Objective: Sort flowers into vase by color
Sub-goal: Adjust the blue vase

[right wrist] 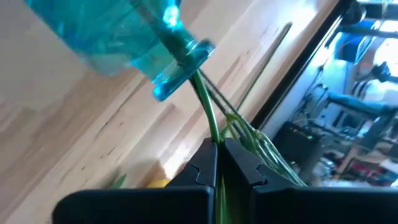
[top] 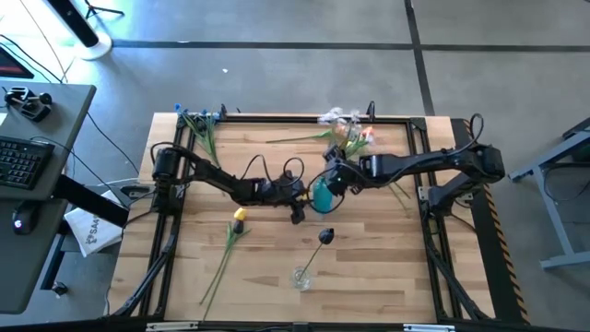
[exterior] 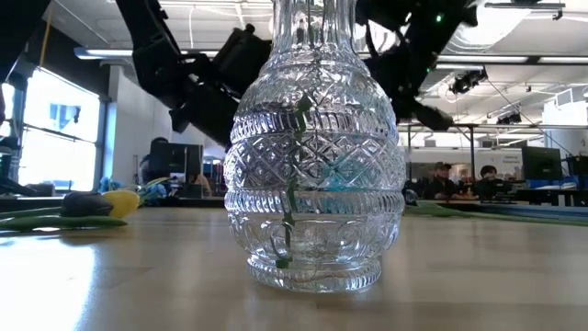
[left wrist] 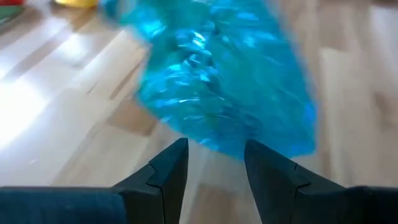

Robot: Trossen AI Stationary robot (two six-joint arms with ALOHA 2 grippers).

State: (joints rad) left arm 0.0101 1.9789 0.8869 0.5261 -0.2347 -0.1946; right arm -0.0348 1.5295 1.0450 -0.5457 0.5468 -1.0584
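Pinching a green stem [right wrist: 208, 115], the right end effector [right wrist: 219, 155] feeds it into the blue vase [right wrist: 106, 31] while the left end effector [left wrist: 214, 165] stands parted

arms: two, black, jointed | cables: black, looped | pincer [right wrist: 216, 163] fingers: dark, angular, stepped

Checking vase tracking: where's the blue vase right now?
High view: the blue vase sits mid-table between the two pincers, left pincer beside it, right pincer shut on a stem entering its neck.
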